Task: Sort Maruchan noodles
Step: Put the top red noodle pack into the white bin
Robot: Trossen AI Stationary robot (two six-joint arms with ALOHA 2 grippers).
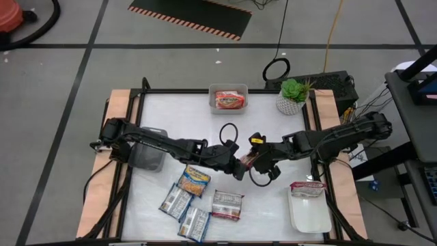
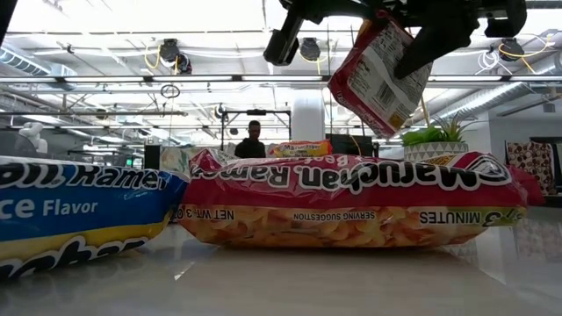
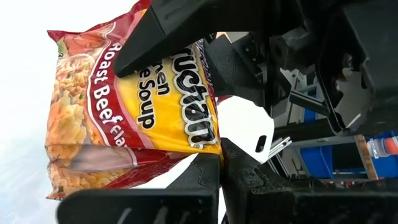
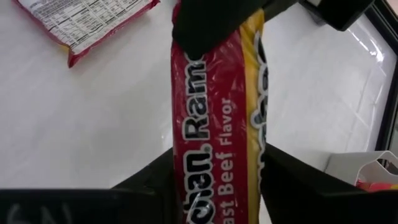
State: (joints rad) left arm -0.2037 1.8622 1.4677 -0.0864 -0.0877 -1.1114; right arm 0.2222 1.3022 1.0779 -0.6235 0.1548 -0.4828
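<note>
The left arm reaches in from nine o'clock toward the bench's centre, its left claw (image 1: 235,164) clamped shut on a roast beef noodle packet (image 3: 134,118). The right arm comes in from three o'clock, and its right claw (image 1: 263,164) meets the left one at the centre, fingers (image 4: 298,180) set on either side of the same packet, raised above the bench.

Red plastic noodle packet (image 1: 247,161) held above table centre between left gripper (image 1: 240,168) and right gripper (image 1: 258,158), four flat packets (image 1: 202,203) nearer the front edge, clear tray (image 1: 228,98) at back.
</note>
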